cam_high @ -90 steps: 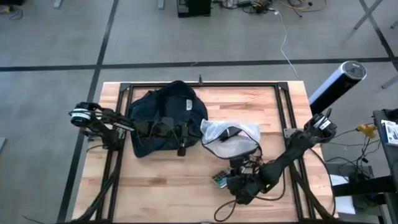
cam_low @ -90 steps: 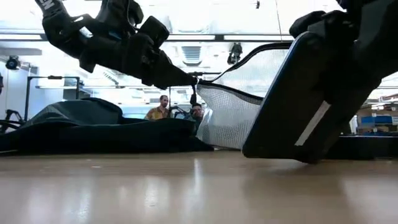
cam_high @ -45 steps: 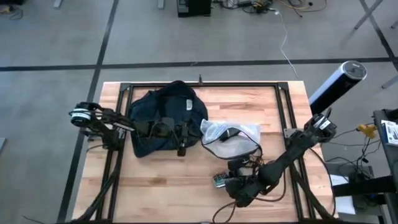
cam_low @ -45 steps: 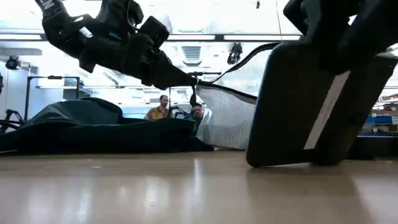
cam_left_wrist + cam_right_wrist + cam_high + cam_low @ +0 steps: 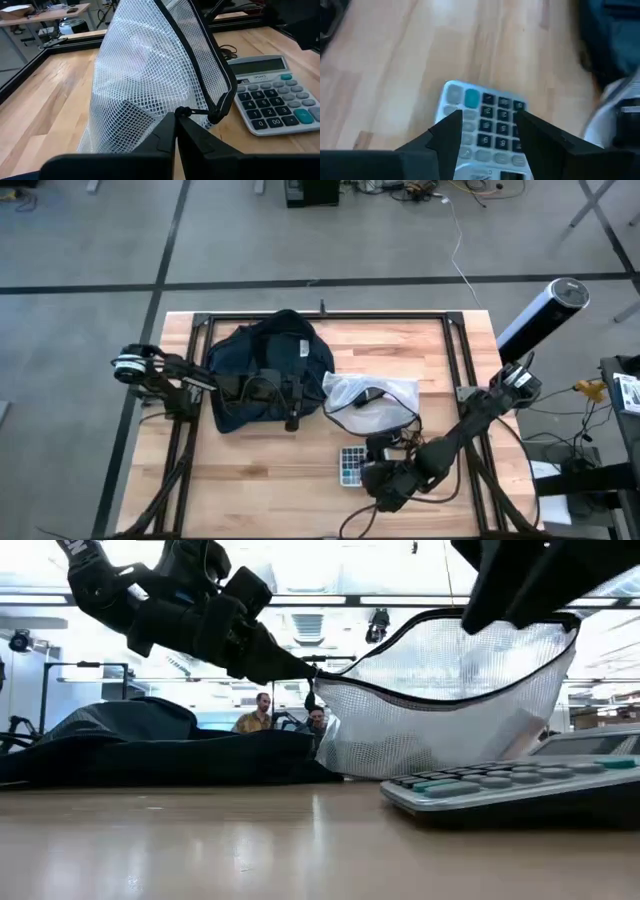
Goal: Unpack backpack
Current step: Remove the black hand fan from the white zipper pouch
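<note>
Right pincer (image 5: pixel 485 131): fingers spread apart, empty, hovering just above the calculator (image 5: pixel 350 465) and not touching it. In the right wrist view the keypad shows between the two dark fingers.

Left pincer (image 5: pixel 176 131): fingers pressed together, clamped on the black zip pull cord of the mesh pouch (image 5: pixel 150 75). The arm reaches across the backpack from the tabletop's left side. In the low view the left pincer (image 5: pixel 300 668) holds the pouch's dark-trimmed rim lifted while the pouch's lower part rests on the wood.

Calculator: grey, with dark keys and two teal keys; lies flat and face up on the tabletop (image 5: pixel 260 470), just in front of the pouch and beside the right pincer.

Backpack (image 5: pixel 265 365): dark navy, slumped on the left-centre of the tabletop, a white label on its upper side. It lies just left of the mesh pouch, under the left arm.

Change from half a second ago: the calculator, then standing nearly on edge in the right pincer's grip, now lies flat and released. The right pincer has lifted clear of it. Left pincer, pouch and backpack are unchanged.

Background, low view: two people beyond the table, small and indistinct.
</note>
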You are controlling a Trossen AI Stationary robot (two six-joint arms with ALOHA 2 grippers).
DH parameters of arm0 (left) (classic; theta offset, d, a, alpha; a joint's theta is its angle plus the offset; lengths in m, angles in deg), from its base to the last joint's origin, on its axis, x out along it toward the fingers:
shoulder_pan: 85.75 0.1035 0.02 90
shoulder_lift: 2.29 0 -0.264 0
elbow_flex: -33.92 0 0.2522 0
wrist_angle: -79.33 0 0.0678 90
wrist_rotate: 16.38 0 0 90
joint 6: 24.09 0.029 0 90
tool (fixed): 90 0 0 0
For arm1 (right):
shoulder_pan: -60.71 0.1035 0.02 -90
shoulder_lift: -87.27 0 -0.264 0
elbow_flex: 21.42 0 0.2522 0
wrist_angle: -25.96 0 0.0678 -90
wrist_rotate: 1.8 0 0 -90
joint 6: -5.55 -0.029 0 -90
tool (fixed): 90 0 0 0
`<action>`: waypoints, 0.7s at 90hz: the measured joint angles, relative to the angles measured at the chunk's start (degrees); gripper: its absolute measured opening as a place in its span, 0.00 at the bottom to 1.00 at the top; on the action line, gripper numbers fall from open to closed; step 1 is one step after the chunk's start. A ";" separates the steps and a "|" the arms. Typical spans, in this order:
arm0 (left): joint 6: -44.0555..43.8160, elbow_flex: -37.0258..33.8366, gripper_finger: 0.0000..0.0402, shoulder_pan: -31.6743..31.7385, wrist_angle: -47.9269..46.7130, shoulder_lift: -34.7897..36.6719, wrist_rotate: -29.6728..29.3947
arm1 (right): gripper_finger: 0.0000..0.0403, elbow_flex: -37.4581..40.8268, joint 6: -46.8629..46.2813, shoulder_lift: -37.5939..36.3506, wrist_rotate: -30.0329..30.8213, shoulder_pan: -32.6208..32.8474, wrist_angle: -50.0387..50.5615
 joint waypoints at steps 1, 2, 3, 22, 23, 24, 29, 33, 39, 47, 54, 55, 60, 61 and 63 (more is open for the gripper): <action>0.00 0.00 0.00 0.00 -0.01 0.00 0.18 | 0.42 0.04 -0.13 0.00 0.91 -0.14 0.01; 0.00 0.00 0.00 0.00 -0.02 0.00 0.38 | 0.42 0.11 -0.28 0.00 1.78 -0.27 0.04; 0.00 0.00 0.00 0.00 -0.03 0.00 0.60 | 0.42 0.18 -0.44 0.00 2.62 -0.40 0.08; -0.22 -0.02 0.00 -1.37 -2.23 0.00 3.54 | 0.37 2.81 -14.23 -0.04 12.29 -7.84 4.37; -0.21 -0.02 0.00 -1.53 -2.38 0.00 3.58 | 0.37 3.11 -15.05 -0.04 12.25 -8.34 4.39; -0.20 -0.02 0.00 -1.68 -2.52 0.00 3.60 | 0.37 3.43 -15.82 -0.04 12.17 -8.83 4.39; 0.08 -0.02 0.00 -2.46 -2.86 0.00 3.62 | 0.36 5.11 -18.79 -0.04 11.47 -11.30 4.04; 0.45 -0.02 0.00 -3.12 -2.84 0.00 3.61 | 0.35 6.54 -20.94 -0.04 11.27 -12.98 3.25; 1.48 -0.02 0.00 -4.12 -2.71 0.00 3.56 | 0.35 8.45 -23.04 -0.04 10.97 -14.76 1.95; 2.79 -0.02 0.00 -5.26 -2.30 0.00 3.53 | 0.37 10.30 -25.73 -0.07 10.71 -15.98 1.24; 3.25 -0.02 0.00 -6.17 -2.21 0.00 3.49 | 0.41 11.73 -28.00 -0.21 11.06 -16.80 1.01; 3.26 -0.02 0.00 -6.31 -2.26 0.00 3.49 | 0.41 11.95 -28.33 -0.23 11.14 -16.91 0.99; 3.52 -0.02 0.00 -6.97 -2.36 0.00 3.45 | 0.44 13.06 -29.76 -0.24 11.66 -17.48 1.04; 3.67 -0.02 0.00 -7.12 -2.36 0.00 3.44 | 0.45 13.27 -30.00 -0.24 11.81 -17.59 1.04; 4.02 -0.02 0.00 -7.40 -2.40 0.00 3.39 | 0.46 13.68 -30.51 -0.24 12.29 -17.75 1.02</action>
